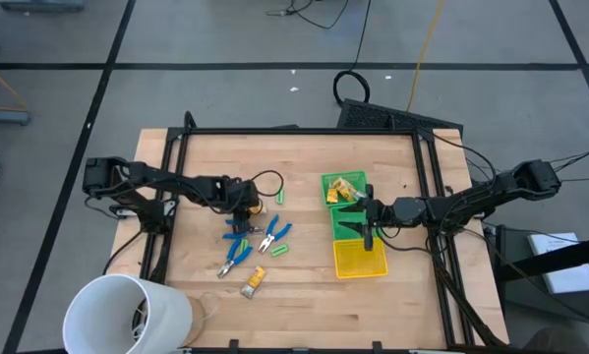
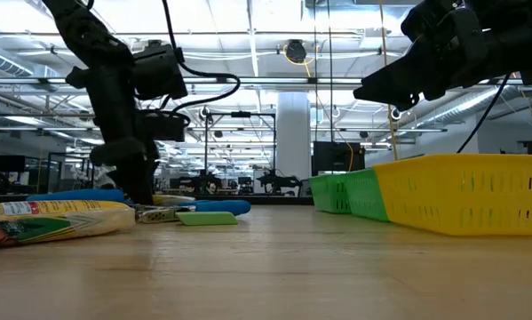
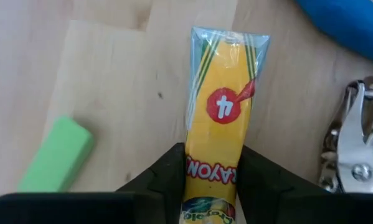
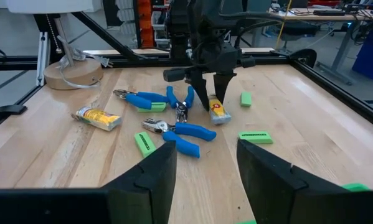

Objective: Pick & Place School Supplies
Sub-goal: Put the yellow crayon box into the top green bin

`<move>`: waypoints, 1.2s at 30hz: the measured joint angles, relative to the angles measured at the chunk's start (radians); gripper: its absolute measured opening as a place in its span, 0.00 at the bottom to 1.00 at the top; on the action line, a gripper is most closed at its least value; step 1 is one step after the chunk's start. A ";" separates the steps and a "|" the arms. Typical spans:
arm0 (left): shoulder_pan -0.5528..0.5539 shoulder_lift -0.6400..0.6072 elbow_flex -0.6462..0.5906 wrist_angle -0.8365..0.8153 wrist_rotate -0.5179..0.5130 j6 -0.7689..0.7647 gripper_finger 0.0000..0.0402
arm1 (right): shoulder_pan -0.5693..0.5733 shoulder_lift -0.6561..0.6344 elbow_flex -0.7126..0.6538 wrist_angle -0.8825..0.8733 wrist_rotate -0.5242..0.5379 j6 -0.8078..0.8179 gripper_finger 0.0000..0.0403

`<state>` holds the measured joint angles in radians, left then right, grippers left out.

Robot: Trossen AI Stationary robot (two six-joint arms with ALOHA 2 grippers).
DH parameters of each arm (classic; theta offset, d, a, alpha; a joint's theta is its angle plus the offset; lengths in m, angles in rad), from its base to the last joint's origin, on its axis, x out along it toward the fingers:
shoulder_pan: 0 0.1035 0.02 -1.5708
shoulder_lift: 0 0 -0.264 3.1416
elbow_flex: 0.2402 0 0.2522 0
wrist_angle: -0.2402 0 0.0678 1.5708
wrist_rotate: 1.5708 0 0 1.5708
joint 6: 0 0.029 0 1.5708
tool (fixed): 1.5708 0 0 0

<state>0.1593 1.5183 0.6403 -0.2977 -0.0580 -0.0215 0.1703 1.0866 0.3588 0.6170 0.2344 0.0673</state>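
In the high view the left gripper (image 1: 243, 208) is largely masked by its own arm, and what it pinches cannot be made out there. In the left wrist view a yellow crayon pack (image 3: 218, 118) is seen lying on the wooden table (image 3: 111, 56), gripped between the two fingers (image 3: 167, 177) at lower centre. A green eraser (image 3: 56, 154) is cut off at lower left. The right gripper (image 1: 370, 236) is held spread above the middle green bin, right of centre.
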 joint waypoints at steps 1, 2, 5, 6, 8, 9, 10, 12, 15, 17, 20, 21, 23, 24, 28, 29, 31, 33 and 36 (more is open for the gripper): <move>-0.001 0.000 0.000 0.007 -0.012 0.013 0.32 | 0.000 0.000 0.000 0.000 0.000 0.000 0.40; -0.001 0.000 0.000 0.013 -0.021 0.023 0.33 | 0.000 0.000 0.000 0.000 0.000 0.000 0.40; -0.003 -0.010 0.008 0.003 -0.062 0.062 0.34 | 0.000 0.000 0.000 0.000 0.000 0.000 0.39; -0.006 -0.010 0.017 -0.002 -0.081 0.074 0.34 | 0.000 0.000 0.000 0.000 0.000 0.000 0.39; -0.021 -0.010 0.045 0.001 -0.141 0.104 0.32 | 0.000 0.000 0.000 0.001 0.000 0.001 0.39; -0.031 -0.011 0.062 0.001 -0.179 0.126 0.31 | 0.000 0.000 0.000 0.004 0.001 0.004 0.39; -0.042 -0.012 0.078 0.003 -0.219 0.152 0.30 | 0.000 0.000 0.000 0.008 0.006 0.015 0.39; -0.067 -0.012 0.105 0.015 -0.293 0.214 0.28 | 0.000 0.000 0.000 0.012 0.036 0.047 0.39; -0.108 -0.012 0.152 0.045 -0.399 0.298 0.29 | -0.001 0.003 0.000 0.015 0.084 0.095 0.40; -0.137 -0.013 0.180 0.077 -0.474 0.342 0.31 | 0.000 0.013 0.000 0.026 0.120 0.130 0.41; -0.174 -0.013 0.210 0.131 -0.542 0.416 0.35 | -0.004 0.042 0.000 0.060 0.140 0.164 0.43; -0.187 -0.013 0.215 0.160 -0.559 0.438 0.35 | -0.007 0.058 0.000 0.079 0.135 0.169 0.44; -0.210 -0.014 0.218 0.227 -0.587 0.478 0.35 | -0.017 0.094 0.000 0.125 0.131 0.193 0.45; -0.220 -0.014 0.218 0.252 -0.597 0.498 0.35 | -0.025 0.113 0.000 0.156 0.132 0.208 0.45; -0.251 -0.014 0.218 0.304 -0.607 0.557 0.32 | -0.068 0.204 0.000 0.319 0.134 0.261 0.48; -0.256 -0.014 0.218 0.310 -0.609 0.560 0.31 | -0.078 0.231 0.002 0.360 0.132 0.275 0.50; -0.264 -0.014 0.218 0.316 -0.627 0.561 0.30 | -0.094 0.281 0.019 0.408 0.123 0.305 0.53; -0.268 -0.014 0.218 0.318 -0.635 0.568 0.29 | -0.111 0.330 0.054 0.416 0.097 0.337 0.56; -0.268 -0.014 0.218 0.317 -0.634 0.577 0.30 | -0.133 0.410 0.126 0.417 0.054 0.388 0.61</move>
<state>-0.1089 1.5043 0.8585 0.0196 -0.6916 0.5551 0.0375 1.4966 0.4850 1.0344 0.2880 0.4555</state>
